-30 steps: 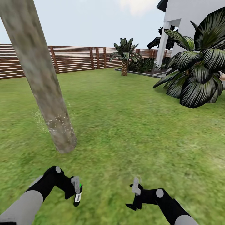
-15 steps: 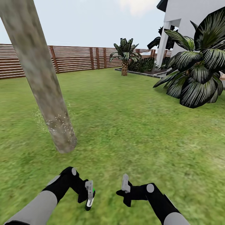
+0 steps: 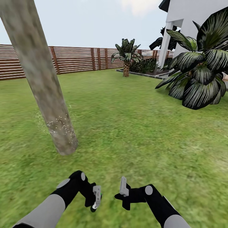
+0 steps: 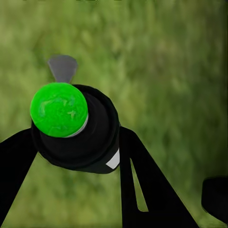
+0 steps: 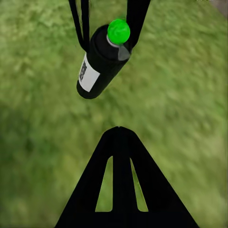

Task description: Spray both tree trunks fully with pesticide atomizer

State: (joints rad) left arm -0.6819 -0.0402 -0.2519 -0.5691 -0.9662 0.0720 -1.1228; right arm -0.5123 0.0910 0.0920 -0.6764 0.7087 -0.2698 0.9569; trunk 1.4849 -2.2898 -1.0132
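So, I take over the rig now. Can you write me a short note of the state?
Left gripper: shut on the pesticide atomizer, black with a green cap, held above the grass.
Right gripper: shut, holding nothing, beside the left one.
Tree trunk: ahead on the left, with pesticide specks only near its base.
Done: atomizer picked up.
Left: cover the rest of this trunk, then the second tree.

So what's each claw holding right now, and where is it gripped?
The left claw holds the pesticide atomizer by its black body, just below the green cap. The right claw holds nothing; whether it is open cannot be told.
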